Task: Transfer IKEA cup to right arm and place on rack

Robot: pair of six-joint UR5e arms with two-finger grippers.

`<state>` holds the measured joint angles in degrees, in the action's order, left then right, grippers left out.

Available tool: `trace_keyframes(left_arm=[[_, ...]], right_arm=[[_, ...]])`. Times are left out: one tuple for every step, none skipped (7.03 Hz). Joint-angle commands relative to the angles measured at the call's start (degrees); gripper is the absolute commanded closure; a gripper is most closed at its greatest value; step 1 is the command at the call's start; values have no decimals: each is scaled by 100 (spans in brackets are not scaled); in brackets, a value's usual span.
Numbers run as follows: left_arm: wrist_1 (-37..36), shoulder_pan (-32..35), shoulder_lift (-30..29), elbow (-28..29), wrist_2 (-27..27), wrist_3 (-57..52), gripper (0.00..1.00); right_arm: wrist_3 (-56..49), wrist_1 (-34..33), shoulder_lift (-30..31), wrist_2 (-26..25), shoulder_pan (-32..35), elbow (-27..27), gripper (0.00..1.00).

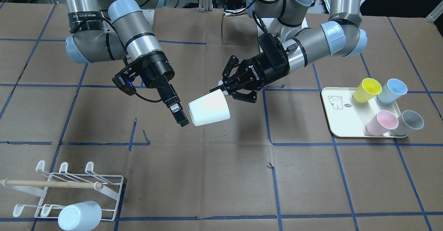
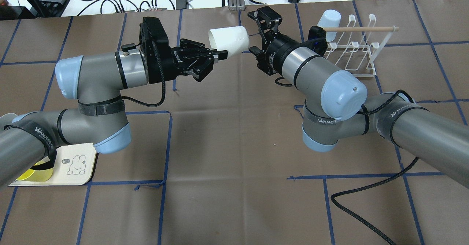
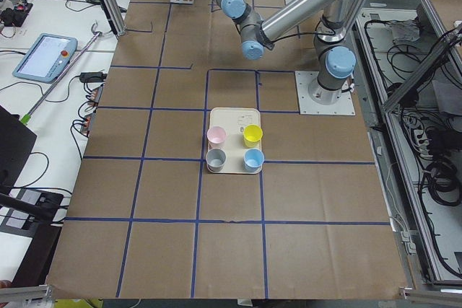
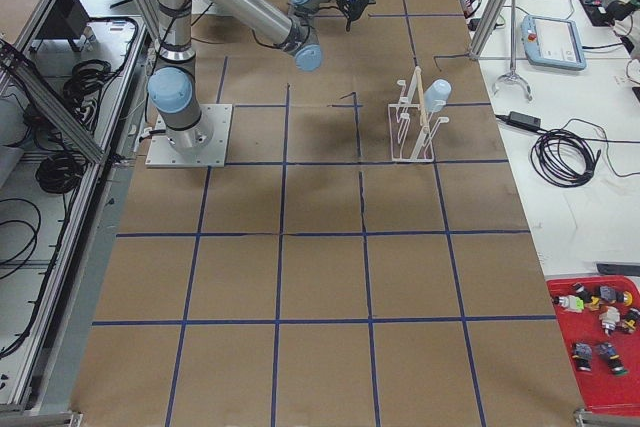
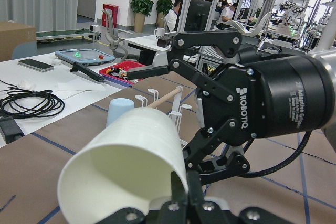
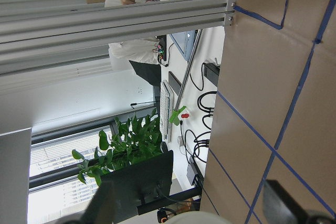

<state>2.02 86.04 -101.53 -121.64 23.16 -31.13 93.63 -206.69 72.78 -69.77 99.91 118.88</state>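
A white IKEA cup (image 1: 209,108) hangs on its side above the table's middle. My left gripper (image 2: 221,54) is shut on its rim, one finger inside the mouth, as the left wrist view shows from behind the cup (image 5: 126,166). My right gripper (image 2: 253,32) faces it from the other side and is open. Its fingers (image 5: 152,70) are just short of the cup's closed end. The white wire rack (image 1: 69,189) with its wooden dowel stands near the right arm (image 2: 322,76), also seen as rack (image 2: 355,54).
A pale blue cup (image 1: 79,215) sits upturned on one rack prong. A cream tray (image 1: 341,113) on the left arm's side holds yellow, blue, pink and grey cups. A black cable (image 2: 366,208) trails over the table by the right arm.
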Motion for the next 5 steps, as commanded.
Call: trace_keyframes(left_arm=[[0, 0, 28, 0, 5, 72, 97], [-9, 0, 28, 0, 5, 90, 97], [0, 0, 28, 0, 14, 90, 97], [0, 0, 54, 0, 14, 151, 96], [-9, 0, 54, 0, 14, 160, 96]], right_arm=[[75, 6, -9, -19, 142, -23, 1], [93, 6, -18, -19, 169, -23, 1], [94, 6, -9, -63, 221, -32, 1], [94, 6, -18, -220, 317, -84, 1], [120, 6, -88, -230, 397, -233, 1]])
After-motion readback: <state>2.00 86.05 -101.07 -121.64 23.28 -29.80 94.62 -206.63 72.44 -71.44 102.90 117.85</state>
